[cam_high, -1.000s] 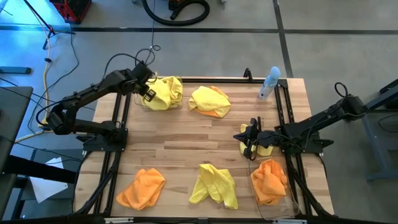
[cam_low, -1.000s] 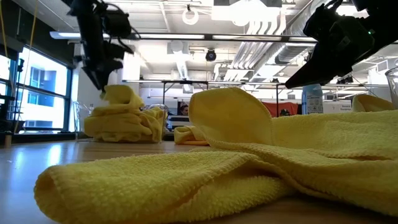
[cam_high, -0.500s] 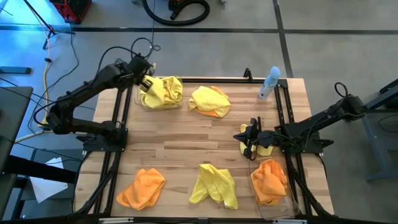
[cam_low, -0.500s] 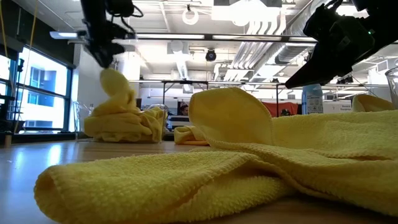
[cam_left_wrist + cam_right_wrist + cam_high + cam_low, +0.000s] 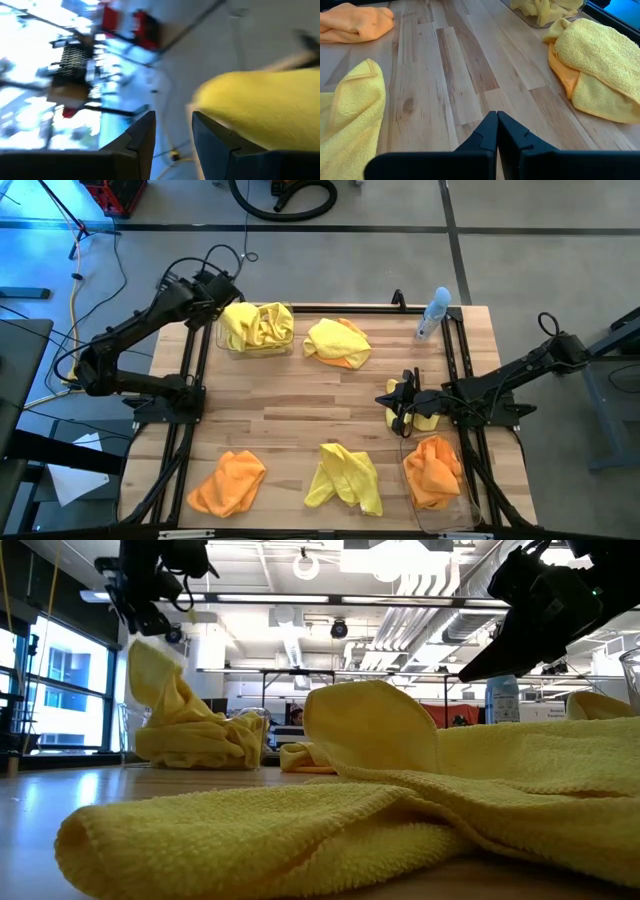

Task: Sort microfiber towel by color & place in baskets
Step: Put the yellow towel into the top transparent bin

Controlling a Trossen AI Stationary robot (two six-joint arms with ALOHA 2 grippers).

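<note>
My left gripper (image 5: 224,300) (image 5: 150,622) (image 5: 172,117) hangs open over the left rim of the far-left basket (image 5: 222,340). That basket holds a heap of yellow towels (image 5: 262,328). One yellow towel's corner (image 5: 140,655) stands drawn up to the gripper. My right gripper (image 5: 402,408) (image 5: 496,131) is shut above bare wood, beside a yellow towel (image 5: 428,420). The near-right basket (image 5: 462,502) holds an orange towel (image 5: 432,468). On the table lie a yellow towel over an orange one (image 5: 338,342), an orange towel (image 5: 228,482) and a yellow towel (image 5: 347,478). My left gripper has nothing between its fingers in its wrist view. The raised yellow corner (image 5: 255,105) lies against the outer side of one finger (image 5: 212,132); how it clings there I cannot tell. The fingers slant down from the table's far left. The rest of the towel (image 5: 195,735) lies in the basket.
A pale blue spray bottle (image 5: 433,315) stands at the far right corner. Black arm frames (image 5: 190,395) (image 5: 455,370) run along both sides of the table. Bare wood (image 5: 300,415) spans the middle.
My left gripper has risen and gone toward the table's far left corner, tipping from pointing down to a shallower slant. The yellow towel's corner has been drawn up and to the left with it, while the rest stayed in the basket.
</note>
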